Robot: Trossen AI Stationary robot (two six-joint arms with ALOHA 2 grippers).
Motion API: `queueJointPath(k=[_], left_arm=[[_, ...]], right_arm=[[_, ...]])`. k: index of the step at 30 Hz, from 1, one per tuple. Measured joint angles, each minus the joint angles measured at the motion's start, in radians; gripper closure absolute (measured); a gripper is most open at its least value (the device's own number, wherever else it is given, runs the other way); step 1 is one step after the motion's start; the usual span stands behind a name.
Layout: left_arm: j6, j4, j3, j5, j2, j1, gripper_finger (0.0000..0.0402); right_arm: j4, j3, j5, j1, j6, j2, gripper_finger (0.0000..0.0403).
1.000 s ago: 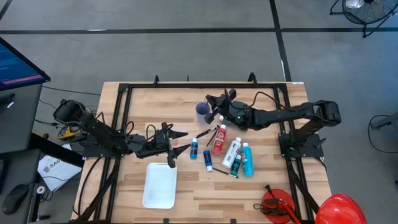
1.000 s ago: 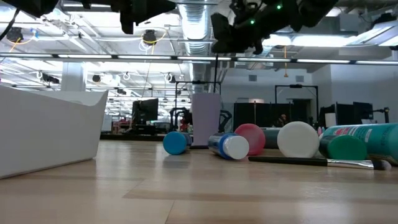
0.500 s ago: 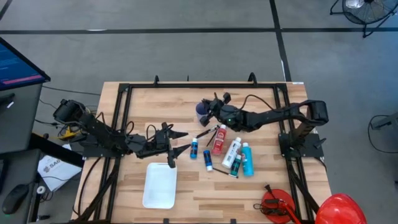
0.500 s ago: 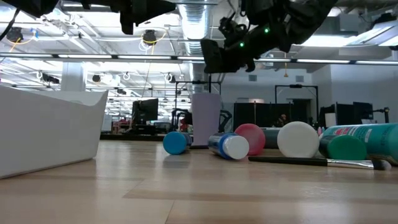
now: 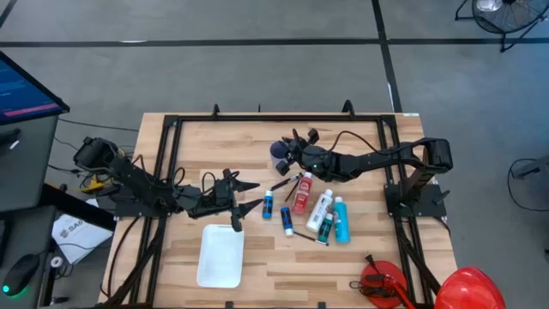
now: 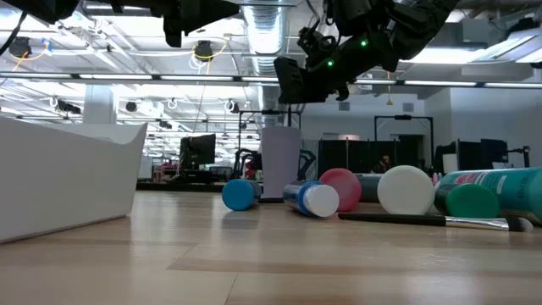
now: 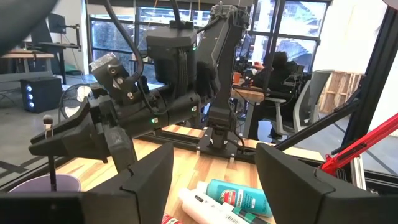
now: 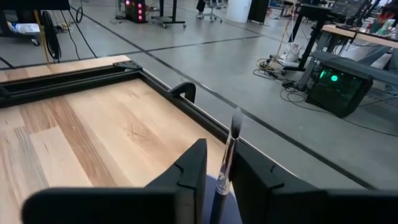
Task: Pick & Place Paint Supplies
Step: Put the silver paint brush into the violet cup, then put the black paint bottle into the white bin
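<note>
table (image 5: pixel 360 262): light wood top, boxed in by a black metal frame
tray (image 5: pixel 220 255): white, rectangular, set near the front edge; seen as a white wall in the low view (image 6: pixel 63 178)
cup (image 5: pixel 279 151): purple, upright, toward the back of the table
helmet (image 5: pixel 467 287): red, rounded, at the front right corner
monitor (image 5: pixel 26 90): blue screen, beside the table's left side
fan (image 5: pixel 497 13): on the floor, far right

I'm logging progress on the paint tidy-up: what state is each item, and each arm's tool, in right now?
Purple cup: upright, one brush in it.
Brush: standing in the cup, bristles up.
White tray: nothing in it.
Paint bottles: lying on their sides on the table.
Left tool: open, holding nothing, in the air beyond the tray's far end.
Right tool: over the cup, around the brush.
</note>
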Motion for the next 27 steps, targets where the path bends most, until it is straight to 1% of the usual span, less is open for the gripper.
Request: queueJointPath(k=[6,20,27], left_arm=[[0.000,0.000,0.000,0.000,0.000,0.000,0.0183],[0.000,-0.001,0.000,0.000,0.000,0.000,0.0183],[0.000,-0.002,0.000,0.000,0.000,0.000,0.0183]], right_arm=[[-0.007,0.000,0.000,0.000,0.000,0.000,0.0332],[-0.021,0.000,0.000,0.001,0.003,0.000,0.0331],[-0.023,0.000,0.000,0.030,-0.025,-0.027,0.0330]])
